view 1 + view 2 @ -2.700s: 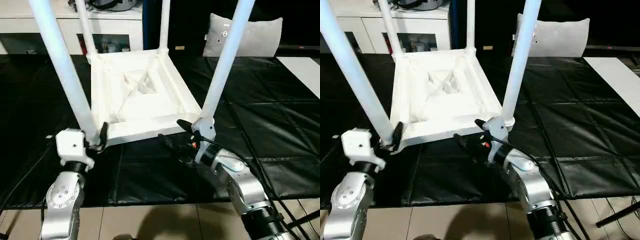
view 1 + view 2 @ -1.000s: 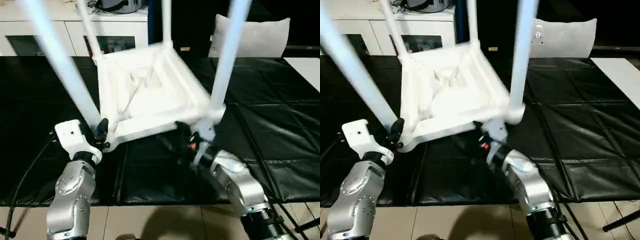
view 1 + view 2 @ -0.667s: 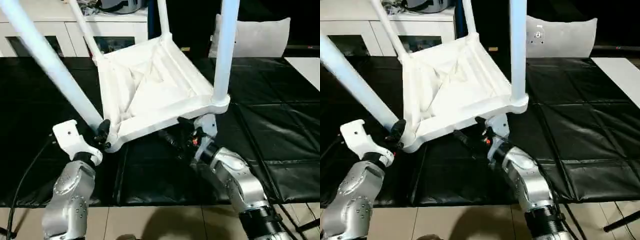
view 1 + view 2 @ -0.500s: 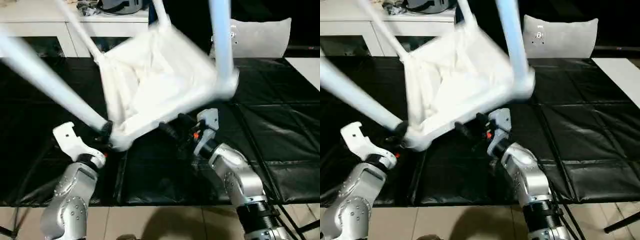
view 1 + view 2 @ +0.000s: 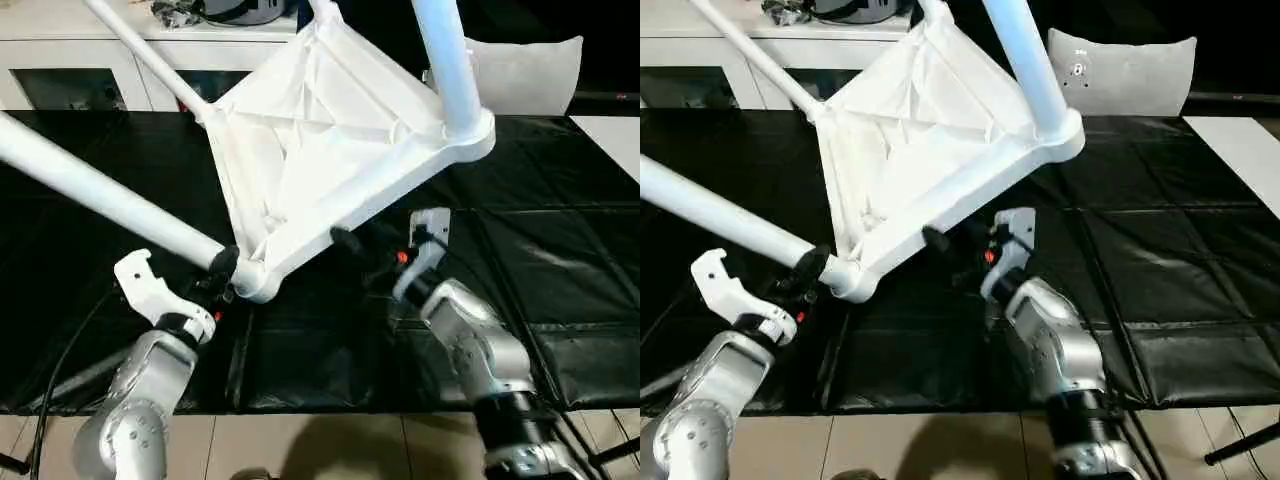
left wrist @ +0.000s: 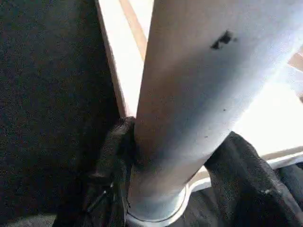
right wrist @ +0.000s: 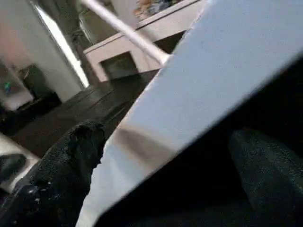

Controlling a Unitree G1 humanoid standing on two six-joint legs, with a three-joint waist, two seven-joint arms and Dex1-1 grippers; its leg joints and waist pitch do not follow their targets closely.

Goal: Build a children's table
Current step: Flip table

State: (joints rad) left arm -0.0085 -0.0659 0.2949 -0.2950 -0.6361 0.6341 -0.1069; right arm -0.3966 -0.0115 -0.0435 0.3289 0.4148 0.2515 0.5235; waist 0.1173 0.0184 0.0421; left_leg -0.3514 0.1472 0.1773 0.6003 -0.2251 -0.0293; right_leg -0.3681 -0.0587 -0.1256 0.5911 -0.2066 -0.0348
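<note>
Now your children's table (image 5: 320,150) has tipped: a moment ago its top lay upside down and flat on the black floor mat (image 5: 560,260); it is now rolled up toward your left, with the near right corner (image 5: 468,132) lifted high and the near left corner (image 5: 250,282) low, near the mat. All the legs seem seated, so this looks like the turn-over onto its feet.

Your left claw (image 5: 222,272) is clamped on the near left leg (image 5: 100,196), just beside its socket. Your right claw (image 5: 372,252) stands spread wide under the raised front edge; whether it touches, you cannot tell.

Mind the far legs, which point toward the white cabinet (image 5: 60,60) behind, and the grey cushion (image 5: 530,75) behind on the right. Mat on your right lies bare, so there's room there.
</note>
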